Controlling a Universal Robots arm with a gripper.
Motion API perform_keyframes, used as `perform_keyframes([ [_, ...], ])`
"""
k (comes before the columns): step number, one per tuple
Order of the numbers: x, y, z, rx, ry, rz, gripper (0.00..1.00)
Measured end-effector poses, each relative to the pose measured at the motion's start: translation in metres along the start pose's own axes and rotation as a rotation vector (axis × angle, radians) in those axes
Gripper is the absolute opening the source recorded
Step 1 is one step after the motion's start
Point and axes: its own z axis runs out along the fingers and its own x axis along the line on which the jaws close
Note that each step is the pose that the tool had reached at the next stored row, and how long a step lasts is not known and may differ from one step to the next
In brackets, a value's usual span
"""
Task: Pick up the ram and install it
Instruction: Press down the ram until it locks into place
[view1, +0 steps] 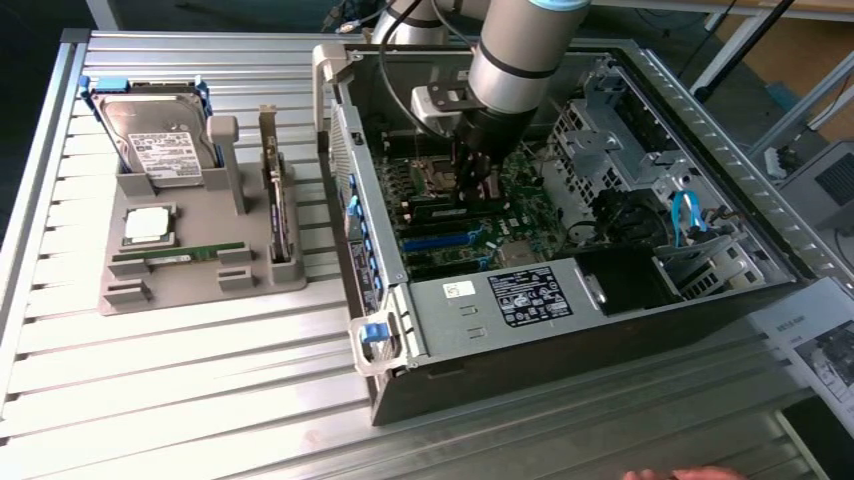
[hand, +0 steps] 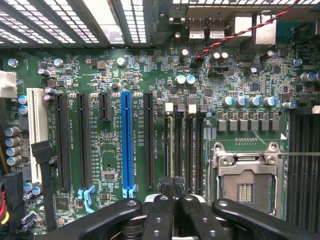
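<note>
jaws: gripper (hand: 173, 192) closed together over the memory slots (hand: 182, 147), inside the computer case (view1: 400, 330)
room: case walls close around
exterior view: ram (view1: 180, 255) on tray (view1: 200, 290), table (view1: 187, 380)

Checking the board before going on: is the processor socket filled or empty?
Empty: the socket shows bare contacts inside its metal frame; a square silver processor lies in the grey holder outside the case.

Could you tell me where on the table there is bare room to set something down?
The slatted table is bare in front of the grey parts holder and the open computer case. It is crowded on the holder, with the hard drive, the ram and the processor.
</note>
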Motion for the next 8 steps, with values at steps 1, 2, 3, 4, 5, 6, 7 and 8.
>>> perform_keyframes([
  [1,0.0000,0.0000,0.0000,0.0000,0.0001,0.000,0.10],
  [2,0.0000,-0.0001,0.0000,0.0000,0.0001,0.000,0.10],
  [3,0.0000,0.0000,0.0000,0.0000,0.0000,0.000,0.10],
  [4,0.0000,0.0000,0.0001,0.0000,0.0000,0.000,0.10],
  [5,0.0000,0.0000,0.0001,0.0000,0.0000,0.000,0.10],
  [6,0.0001,0.0000,0.0004,0.0001,-0.0001,0.000,0.10],
  [7,0.0001,0.0000,0.0006,0.0001,-0.0002,0.000,0.10],
  [8,0.0001,0.0000,0.0007,0.0000,-0.0001,0.000,0.10],
])
